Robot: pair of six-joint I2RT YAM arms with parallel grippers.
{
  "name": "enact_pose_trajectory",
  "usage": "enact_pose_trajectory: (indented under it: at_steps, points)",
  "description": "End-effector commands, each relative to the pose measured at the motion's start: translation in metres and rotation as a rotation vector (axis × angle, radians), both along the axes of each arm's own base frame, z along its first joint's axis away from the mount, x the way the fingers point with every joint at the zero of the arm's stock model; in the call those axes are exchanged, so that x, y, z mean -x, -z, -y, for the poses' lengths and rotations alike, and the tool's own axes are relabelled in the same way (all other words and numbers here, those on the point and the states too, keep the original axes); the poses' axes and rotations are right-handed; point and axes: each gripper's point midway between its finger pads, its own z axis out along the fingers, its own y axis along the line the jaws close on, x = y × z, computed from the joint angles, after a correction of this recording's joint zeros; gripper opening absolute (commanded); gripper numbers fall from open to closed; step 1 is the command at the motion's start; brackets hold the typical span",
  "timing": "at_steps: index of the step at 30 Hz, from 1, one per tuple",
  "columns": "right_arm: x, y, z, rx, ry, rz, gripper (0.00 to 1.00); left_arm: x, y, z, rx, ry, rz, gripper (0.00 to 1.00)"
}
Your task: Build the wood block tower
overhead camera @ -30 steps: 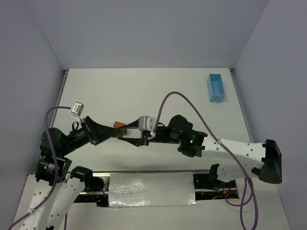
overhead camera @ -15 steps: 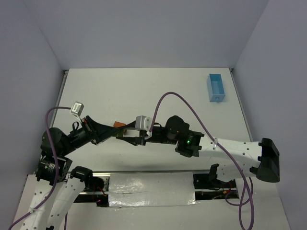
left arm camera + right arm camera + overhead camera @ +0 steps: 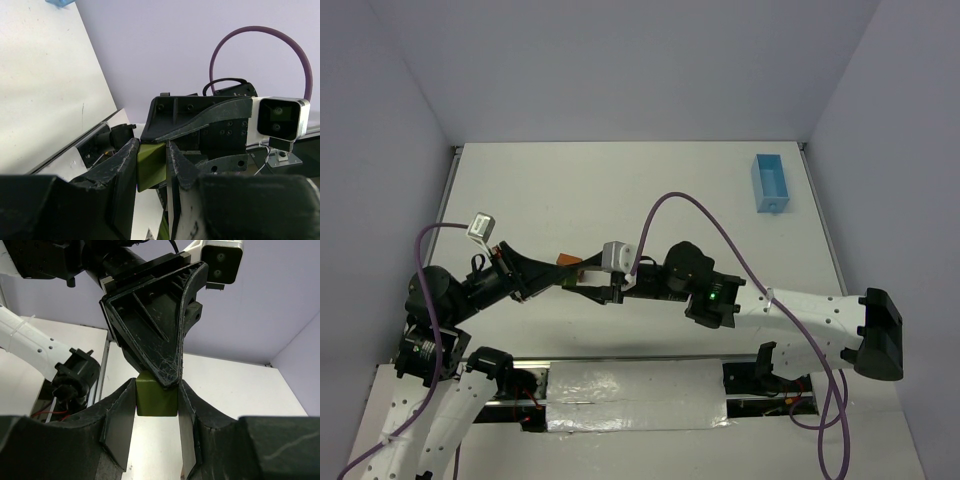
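We see the right arm (image 3: 800, 310) sitting further left than a second ago. Its gripper (image 3: 156, 389) is drawn in closer to the left gripper (image 3: 152, 146), and the two meet at the green block (image 3: 156, 401). The purple cable (image 3: 660, 203) arching over the right arm leans left with it.

The left tool (image 3: 169, 379) hides the top of the olive block (image 3: 156, 401); an edge crops the blue tray (image 3: 60, 2).
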Motion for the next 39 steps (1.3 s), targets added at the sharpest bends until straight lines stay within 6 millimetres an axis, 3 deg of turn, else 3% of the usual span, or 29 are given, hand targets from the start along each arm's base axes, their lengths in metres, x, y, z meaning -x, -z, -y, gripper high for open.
enact_pose_trajectory:
  at_steps: [1,9,10,11,14,21,39]
  points:
    - [0.0,-0.044,0.01,-0.124,0.024,0.044,0.42,0.001,-0.001,0.0,-0.019,0.002,0.025,0.0]
    - [0.001,-0.044,0.011,-0.124,0.018,0.039,0.5,0.0,0.0,0.001,-0.021,0.007,0.031,0.0]
    - [0.001,-0.045,0.011,-0.126,0.017,0.038,0.58,0.001,0.0,0.001,-0.02,0.008,0.032,0.0]
    - [0.0,-0.044,0.011,-0.124,0.019,0.038,0.59,0.0,-0.001,0.001,-0.02,0.007,0.032,0.0]
    - [0.0,-0.043,0.009,-0.117,0.018,0.039,0.52,0.001,-0.001,0.001,-0.019,0.008,0.034,0.0]
    - [0.0,-0.03,0.005,-0.082,0.006,0.033,0.55,0.003,-0.004,0.0,-0.017,0.009,0.042,0.0]
    - [-0.004,-0.02,0.007,-0.066,0.001,0.0,0.55,0.002,-0.006,0.001,-0.01,0.013,0.056,0.0]
